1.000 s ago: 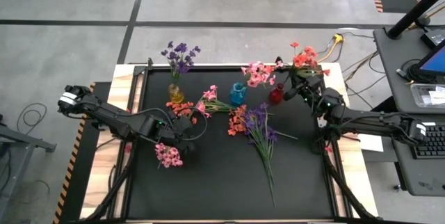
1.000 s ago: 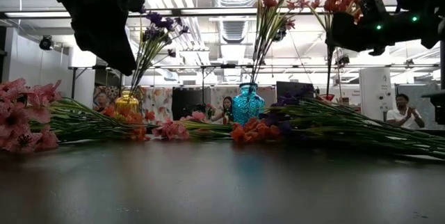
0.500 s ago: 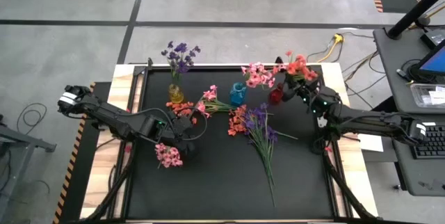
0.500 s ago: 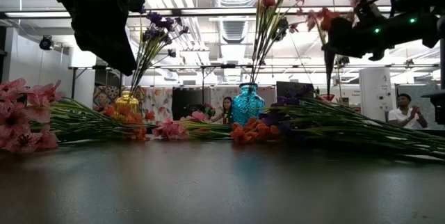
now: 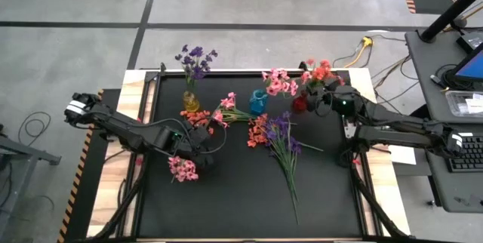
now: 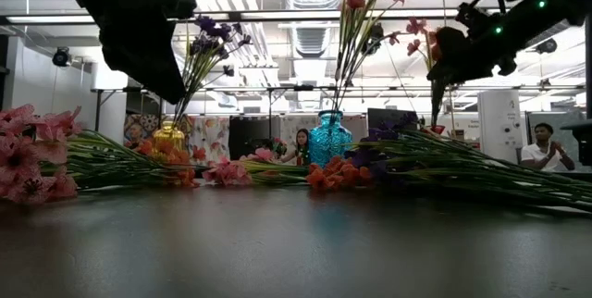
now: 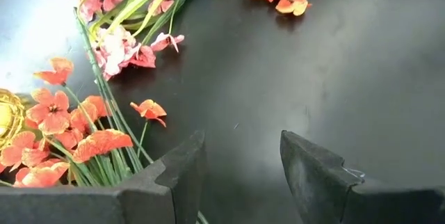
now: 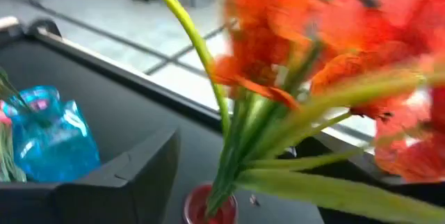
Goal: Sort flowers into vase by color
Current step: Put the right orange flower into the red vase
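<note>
On the black surface point(image 5: 226, 198), a loose purple-blossomed sprig point(image 5: 285, 141) lies near centre, the left gripper point(image 7: 240, 168) hovers with fingers apart beside coral-red sprigs point(image 7: 66, 133), and farther back the right gripper point(image 5: 326, 101), fingers apart, flanks coral-red flowers point(image 8: 306, 64) standing in the small red glass vase point(image 8: 205, 206).

Matt black table mat point(image 5: 241, 190) with a faint sheen, pale bare wood edging point(image 5: 128, 160) at nine o'clock, glossy faceted blue glass vase point(image 6: 329, 138), glossy amber glass vase point(image 6: 168, 137), foam-like matt dark fingers point(image 7: 309, 168)
</note>
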